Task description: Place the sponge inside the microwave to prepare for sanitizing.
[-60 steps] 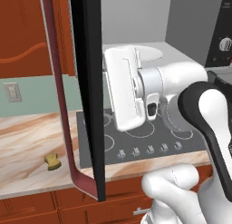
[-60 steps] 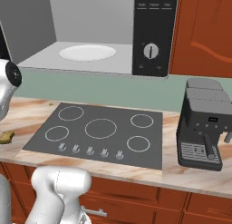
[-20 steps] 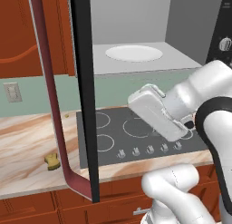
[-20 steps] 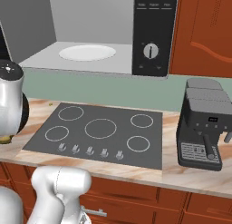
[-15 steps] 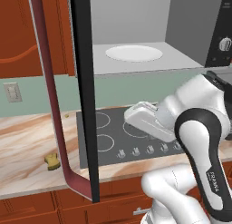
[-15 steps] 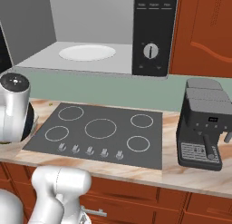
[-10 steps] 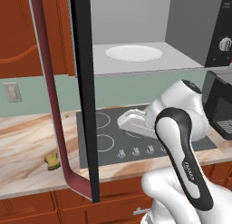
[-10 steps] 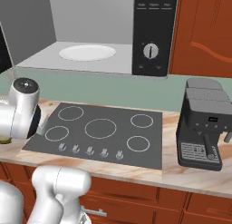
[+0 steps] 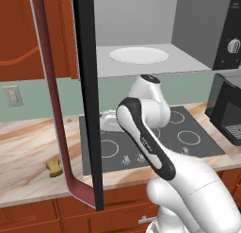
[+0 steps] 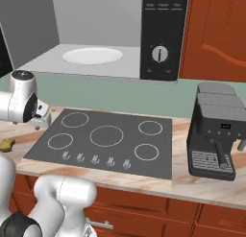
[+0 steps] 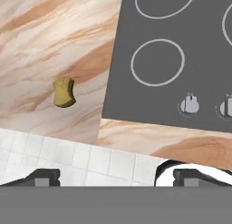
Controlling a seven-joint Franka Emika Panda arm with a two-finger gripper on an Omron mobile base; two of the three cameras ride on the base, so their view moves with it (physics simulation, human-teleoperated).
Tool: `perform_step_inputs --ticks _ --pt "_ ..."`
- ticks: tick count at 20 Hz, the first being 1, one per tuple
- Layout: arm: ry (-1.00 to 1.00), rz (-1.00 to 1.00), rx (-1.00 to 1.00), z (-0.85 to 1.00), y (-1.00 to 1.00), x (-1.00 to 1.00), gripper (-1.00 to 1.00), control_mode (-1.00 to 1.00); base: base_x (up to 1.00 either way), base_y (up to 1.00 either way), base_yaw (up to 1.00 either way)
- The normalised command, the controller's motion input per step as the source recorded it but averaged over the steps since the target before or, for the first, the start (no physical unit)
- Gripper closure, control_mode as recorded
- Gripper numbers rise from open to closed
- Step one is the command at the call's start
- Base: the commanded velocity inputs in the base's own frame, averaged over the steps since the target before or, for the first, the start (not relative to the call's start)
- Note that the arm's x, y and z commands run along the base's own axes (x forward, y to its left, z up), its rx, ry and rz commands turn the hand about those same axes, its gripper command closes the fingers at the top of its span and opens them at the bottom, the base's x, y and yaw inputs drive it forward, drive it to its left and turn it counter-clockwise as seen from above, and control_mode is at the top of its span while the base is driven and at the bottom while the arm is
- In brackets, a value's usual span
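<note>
Change: arm swings leftward, toward the microwave [image 9: 141, 43] door.
Gripper [image 11: 115, 177]: spread wide, holding nothing.
Sponge [image 9: 55, 167]: lower left, on counter [image 9: 23, 152].
Obstruction: door edge [image 9: 89, 109] at centre.
Nearby: cooktop [image 10: 105, 135], coffee machine [image 10: 216, 130].

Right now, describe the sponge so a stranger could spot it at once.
Find the marble counter left of the grey cooktop, below the open microwave door. The sponge lies alone there near the front edge: a small, lumpy mustard-yellow block, far bigger than the tiny yellowish speck by the wall.
</note>
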Motion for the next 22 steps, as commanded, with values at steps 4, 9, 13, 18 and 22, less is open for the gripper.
perform_step_inputs --ticks 4,9,13,18,22 --pt "-0.03 0.00 -0.11 -0.71 0.00 0.67 -1.00 -1.00 0.00 0.00 0.00" --pt "-0.03 0.02 -0.03 -0.43 0.13 0.37 -1.00 -1.00 0.00 0.00 0.00" --pt "-0.01 0.07 0.00 -0.12 0.26 0.18 -1.00 -1.00 0.00 0.00 0.00" --pt "-0.02 0.06 0.00 -0.06 0.50 0.08 -1.00 -1.00 0.00 0.00 0.00" --pt "-0.01 0.04 0.00 -0.47 0.34 0.14 -1.00 -1.00 0.00 0.00 0.00"
